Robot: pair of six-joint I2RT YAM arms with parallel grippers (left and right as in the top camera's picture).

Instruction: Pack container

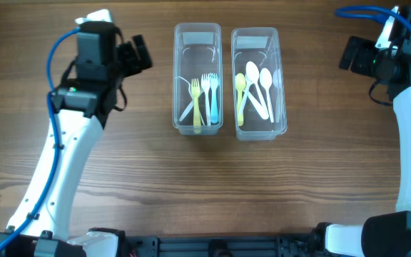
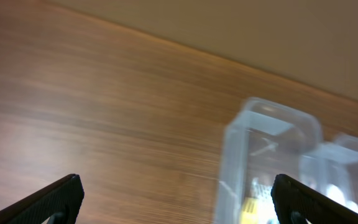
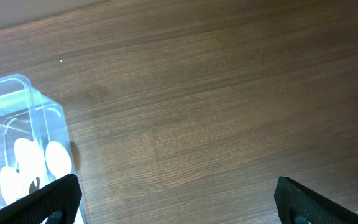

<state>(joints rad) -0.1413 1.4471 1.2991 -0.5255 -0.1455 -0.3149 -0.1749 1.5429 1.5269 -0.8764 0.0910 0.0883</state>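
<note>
Two clear plastic containers stand side by side at the table's middle back. The left container (image 1: 198, 78) holds several forks (image 1: 203, 96), yellow, white and blue. The right container (image 1: 257, 82) holds several spoons (image 1: 255, 89), white and pale yellow. My left gripper (image 1: 140, 53) is open and empty, raised to the left of the fork container, which also shows blurred in the left wrist view (image 2: 260, 162). My right gripper (image 1: 349, 53) is open and empty, raised to the right of the spoon container, which also shows in the right wrist view (image 3: 23, 143).
The wooden table (image 1: 205, 185) carries nothing else in view. Blue cables run along both arms. The arm bases sit at the front edge.
</note>
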